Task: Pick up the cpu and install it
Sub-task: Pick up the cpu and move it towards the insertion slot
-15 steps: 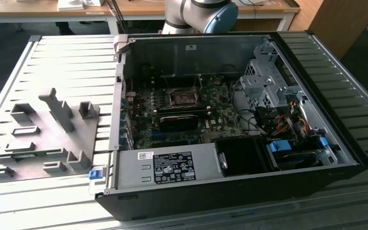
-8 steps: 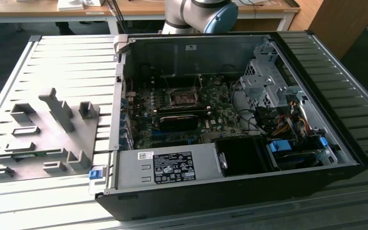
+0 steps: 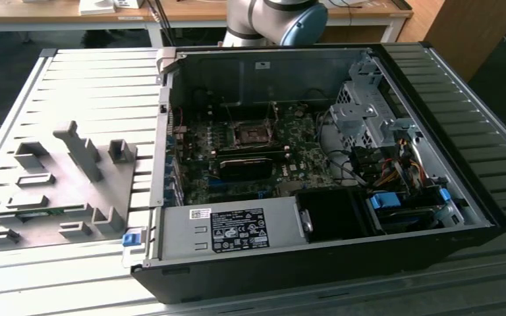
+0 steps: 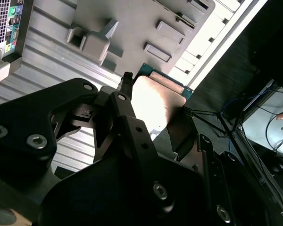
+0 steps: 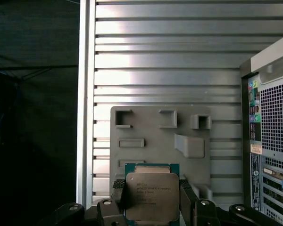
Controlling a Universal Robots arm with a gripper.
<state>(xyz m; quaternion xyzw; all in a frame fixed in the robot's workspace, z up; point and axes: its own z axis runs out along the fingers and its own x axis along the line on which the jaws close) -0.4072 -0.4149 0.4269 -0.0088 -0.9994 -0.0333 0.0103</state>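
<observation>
first wrist view, claw [image 5: 152, 194] clamped on cpu [image 5: 152, 202], one cpu edge cut off, grey fixture [image 5: 153, 134] behind

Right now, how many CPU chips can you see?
1. The cpu is clamped between the fingers of the gripper in both wrist views, with the grey fixture behind it. The motherboard socket in the exterior view looks empty; another chip could be hidden inside the case.

Hard light, perhaps daylight, blows out the cpu [image 4: 153, 101] and slatted table [image 3: 86, 85]; the computer case [image 3: 262, 85] inside lies dim.
</observation>
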